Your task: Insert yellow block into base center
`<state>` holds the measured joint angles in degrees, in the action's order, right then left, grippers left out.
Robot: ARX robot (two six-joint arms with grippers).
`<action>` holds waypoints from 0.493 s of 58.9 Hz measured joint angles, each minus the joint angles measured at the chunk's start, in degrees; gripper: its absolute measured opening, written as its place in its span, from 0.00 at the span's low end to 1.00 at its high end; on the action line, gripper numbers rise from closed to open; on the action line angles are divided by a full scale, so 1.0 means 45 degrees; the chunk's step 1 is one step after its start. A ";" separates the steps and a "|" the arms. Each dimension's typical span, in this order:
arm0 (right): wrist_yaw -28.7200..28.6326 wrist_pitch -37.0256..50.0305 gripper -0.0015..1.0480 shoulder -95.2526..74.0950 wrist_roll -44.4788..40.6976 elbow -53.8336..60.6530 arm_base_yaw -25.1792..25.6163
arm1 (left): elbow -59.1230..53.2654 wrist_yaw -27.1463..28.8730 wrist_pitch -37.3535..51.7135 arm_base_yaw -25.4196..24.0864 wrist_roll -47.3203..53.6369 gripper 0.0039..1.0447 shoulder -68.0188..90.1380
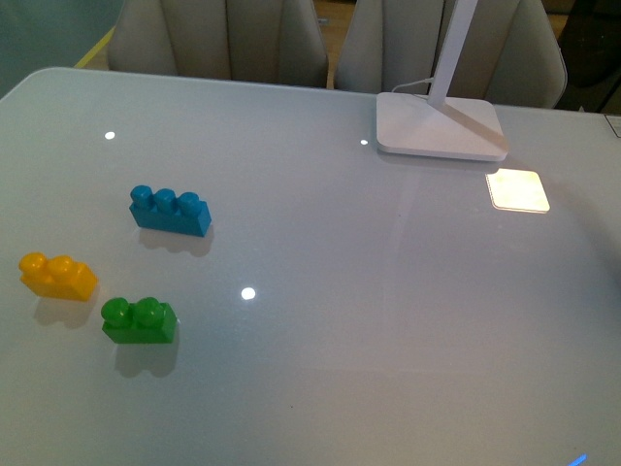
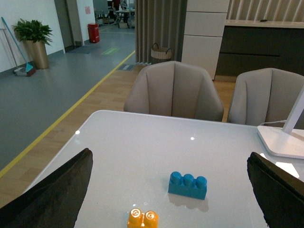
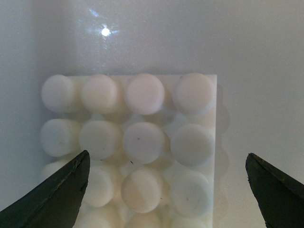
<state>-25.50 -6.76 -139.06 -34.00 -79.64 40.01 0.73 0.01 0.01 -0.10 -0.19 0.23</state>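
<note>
The yellow block [image 1: 58, 276] lies on the white table at the near left, studs up; the left wrist view has it too, as the yellow block [image 2: 142, 219], below and just short of my open left gripper [image 2: 168, 155]. Nothing sits between that gripper's fingers [image 2: 52, 194]. The base [image 3: 128, 142], a white studded plate, fills the right wrist view directly beneath my open right gripper [image 3: 166, 155], whose dark fingers [image 3: 57, 194] stand apart above it without touching. The front view holds neither the base nor either gripper.
A blue three-stud brick [image 1: 171, 210] [image 2: 188, 185] lies behind the yellow block and a green two-stud brick [image 1: 140, 320] to its right. A white lamp foot [image 1: 441, 124] stands at the back right. Beige chairs [image 2: 173, 90] line the far table edge.
</note>
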 joint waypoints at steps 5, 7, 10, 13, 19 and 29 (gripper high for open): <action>0.0000 0.0136 0.92 -0.0165 -0.0073 -0.0024 0.0039 | 0.0000 0.0000 0.0000 0.0000 0.0000 0.93 0.0000; 0.0000 0.0243 0.92 -0.0214 -0.0073 -0.0024 0.0039 | 0.0000 0.0000 0.0000 0.0000 0.0000 0.93 0.0005; -0.0044 0.0500 0.92 -0.0355 -0.0058 -0.0015 -0.0010 | 0.0000 0.0000 0.0000 0.0000 -0.0005 0.93 0.0000; -0.0092 0.0792 0.92 -0.0418 -0.0029 0.0083 -0.0097 | 0.0000 0.0000 0.0000 0.0000 0.0000 0.93 0.0000; -0.0194 0.1069 0.92 -0.0486 0.0049 0.0296 -0.0282 | 0.0000 -0.0005 0.0000 0.0000 0.0000 0.93 0.0000; -0.0126 0.1253 0.92 -0.0500 0.0058 0.0544 -0.0389 | 0.0000 0.0000 0.0000 0.0000 0.0000 0.93 0.0000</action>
<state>-26.06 -1.13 -141.32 -33.74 -77.19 38.26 0.73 0.01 0.01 -0.10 -0.19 0.23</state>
